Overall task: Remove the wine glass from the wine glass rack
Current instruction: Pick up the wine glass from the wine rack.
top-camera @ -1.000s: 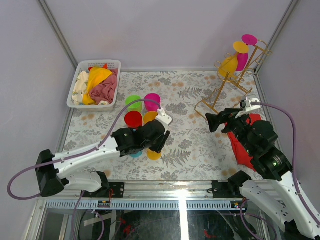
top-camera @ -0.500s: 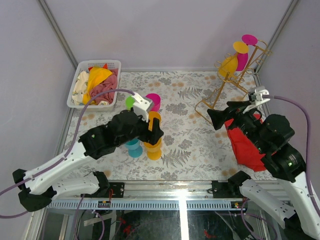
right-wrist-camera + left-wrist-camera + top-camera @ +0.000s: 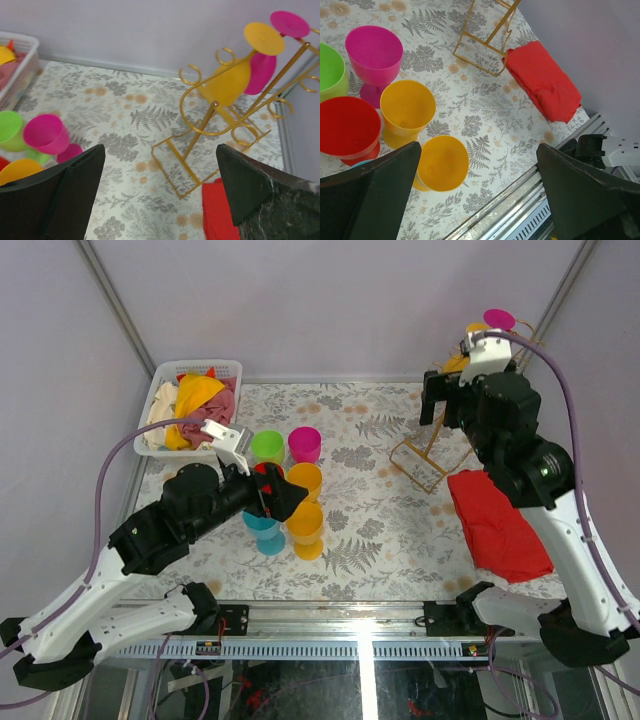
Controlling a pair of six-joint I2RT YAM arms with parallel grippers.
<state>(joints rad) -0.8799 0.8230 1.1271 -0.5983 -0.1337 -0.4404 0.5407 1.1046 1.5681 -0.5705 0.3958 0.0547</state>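
The tabletop (image 3: 380,530) carries the wine glass rack (image 3: 202,126) at its far right corner. Right gripper (image 3: 160,147): jaws wide, empty, facing the rack from nearby. Left gripper (image 3: 477,147): jaws wide, empty, above the upright glasses (image 3: 407,107). A yellow wine glass (image 3: 227,82) and a magenta wine glass (image 3: 260,72) hang inverted on the rack.

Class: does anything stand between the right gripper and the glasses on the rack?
Nothing visible does. The open right gripper faces the rack directly, and the yellow glass and pink glass hang there unobstructed.
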